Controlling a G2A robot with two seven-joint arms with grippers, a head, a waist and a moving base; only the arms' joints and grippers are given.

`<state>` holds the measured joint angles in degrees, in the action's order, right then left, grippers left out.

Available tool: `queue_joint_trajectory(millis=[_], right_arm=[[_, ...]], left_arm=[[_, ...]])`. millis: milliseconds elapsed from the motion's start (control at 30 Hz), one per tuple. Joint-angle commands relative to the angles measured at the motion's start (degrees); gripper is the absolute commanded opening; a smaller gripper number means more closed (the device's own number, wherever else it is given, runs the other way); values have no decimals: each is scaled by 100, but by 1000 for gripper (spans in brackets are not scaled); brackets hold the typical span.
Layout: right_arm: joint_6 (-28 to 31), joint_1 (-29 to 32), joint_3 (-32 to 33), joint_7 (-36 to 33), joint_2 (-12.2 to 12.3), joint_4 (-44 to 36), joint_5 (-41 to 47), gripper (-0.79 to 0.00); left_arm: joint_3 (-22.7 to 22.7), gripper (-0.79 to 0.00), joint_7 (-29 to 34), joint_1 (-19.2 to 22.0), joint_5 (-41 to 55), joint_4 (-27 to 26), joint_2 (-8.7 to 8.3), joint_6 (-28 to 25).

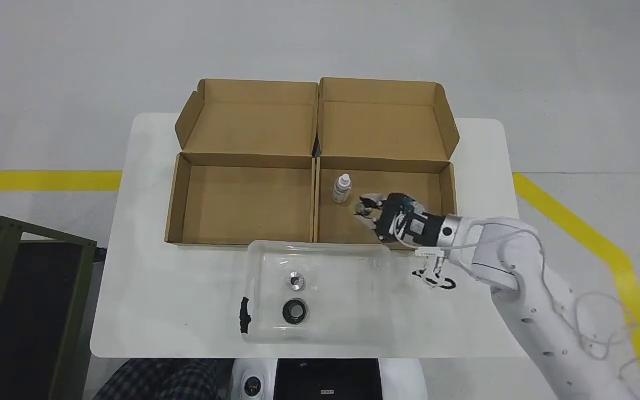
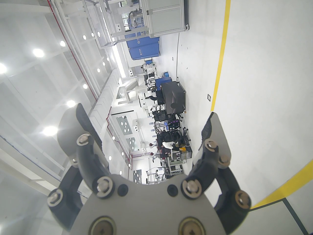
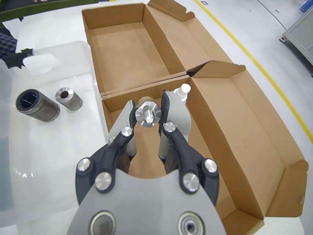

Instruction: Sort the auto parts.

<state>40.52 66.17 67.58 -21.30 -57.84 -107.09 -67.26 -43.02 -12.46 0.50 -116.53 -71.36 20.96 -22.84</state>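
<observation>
The right gripper (image 3: 148,110) is clenched on a round metal part (image 3: 148,117) over the right cardboard box (image 3: 220,128), beside a white bottle (image 3: 182,91). Two steel sleeves (image 3: 38,105) (image 3: 68,99) stand in the clear tray (image 1: 330,250). The left gripper (image 2: 146,112) is spread, holding nothing.

Top camera looks down; right wrist camera nearer, sharing cardboard boxes (image 1: 245,205).

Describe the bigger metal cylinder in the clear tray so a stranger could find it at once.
On the white table, a clear plastic tray sits in front of the cardboard boxes. Two metal cylinders stand inside; it is the dark bushing, wider and duller than the small bright silver sleeve beside it.
</observation>
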Motion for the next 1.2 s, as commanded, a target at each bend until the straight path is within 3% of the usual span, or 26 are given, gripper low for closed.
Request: queue_joint_trajectory(millis=[0, 1000, 1167], right_arm=[[-34, -52, -57, -60, -11, 101, -28, -785], [-462, -1235, -1209, -742, -338, 1810, -570, -785], [-497, -1346, -1337, -770, -394, 1974, -591, -523]], left_arm=[[0, 0, 0, 0, 0, 0, 0, 0], [0, 0, 0, 0, 0, 0, 0, 0], [0, 0, 0, 0, 0, 0, 0, 0]])
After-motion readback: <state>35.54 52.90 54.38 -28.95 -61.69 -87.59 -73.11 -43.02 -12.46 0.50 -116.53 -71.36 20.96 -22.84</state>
